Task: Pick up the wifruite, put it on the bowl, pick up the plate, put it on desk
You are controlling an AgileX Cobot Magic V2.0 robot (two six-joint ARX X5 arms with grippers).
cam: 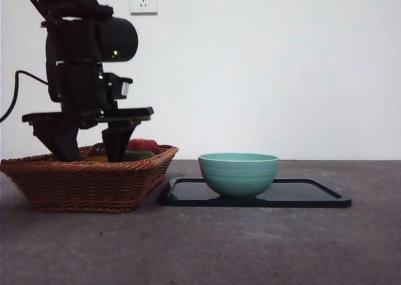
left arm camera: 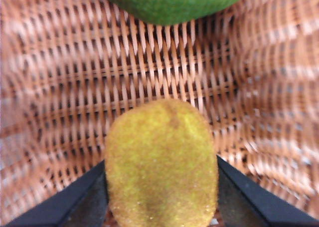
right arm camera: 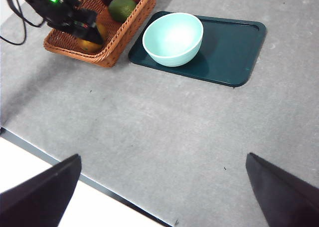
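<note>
The wifruite, a fuzzy yellow-brown oval fruit, lies on the floor of the wicker basket at the left. My left gripper reaches down into the basket with its two black jaws against the fruit's sides, shut on it. From the right wrist view the same gripper holds the fruit. The mint-green bowl stands empty on the dark rectangular plate, right of the basket. My right gripper hangs open high above the desk, far from everything.
A green fruit lies just beyond the wifruite in the basket, with a red fruit and a dark one behind it. The basket's rim is close to the plate's left edge. The desk's near edge runs below the right gripper.
</note>
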